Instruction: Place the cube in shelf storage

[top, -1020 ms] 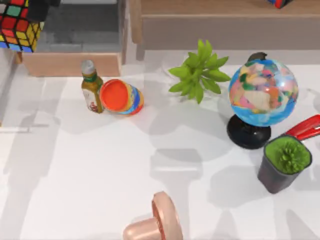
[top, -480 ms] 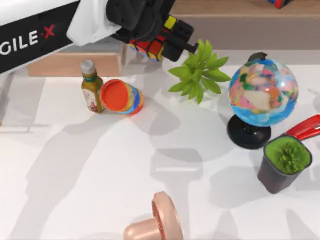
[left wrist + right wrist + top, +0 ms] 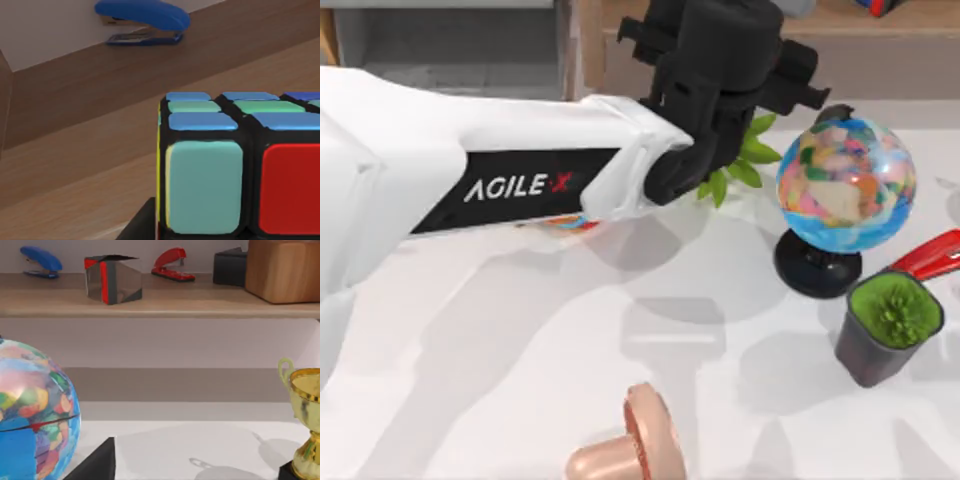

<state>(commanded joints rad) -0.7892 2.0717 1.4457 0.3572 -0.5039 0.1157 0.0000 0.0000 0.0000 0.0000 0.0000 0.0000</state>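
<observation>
The cube [image 3: 240, 170], a black-gridded puzzle cube with teal, blue and red squares facing the left wrist camera, hangs close above the tan board [image 3: 75, 165] of the shelf storage. A dark fingertip [image 3: 145, 225] shows at its lower edge. From above, my left gripper [image 3: 720, 40] reaches from the left over the shelf storage's front panel [image 3: 890, 65], shut on the cube and covering it. My right arm is parked off to the right; its wrist view looks past the globe [image 3: 30, 410] at the shelf storage [image 3: 150, 302].
A globe [image 3: 845, 185], a leafy plant [image 3: 745, 160], a grey pot of greenery [image 3: 888, 330], a red stapler [image 3: 930, 255] and a pink object [image 3: 630, 445] stand on the table. A blue stapler [image 3: 142, 22] lies at the shelf's back. A grey-lined compartment [image 3: 450, 45] is at the top left.
My left arm has swung from the top left corner to the right with the cube, reaching over the shelf edge. It now covers the bottle and the orange-lidded tub.
</observation>
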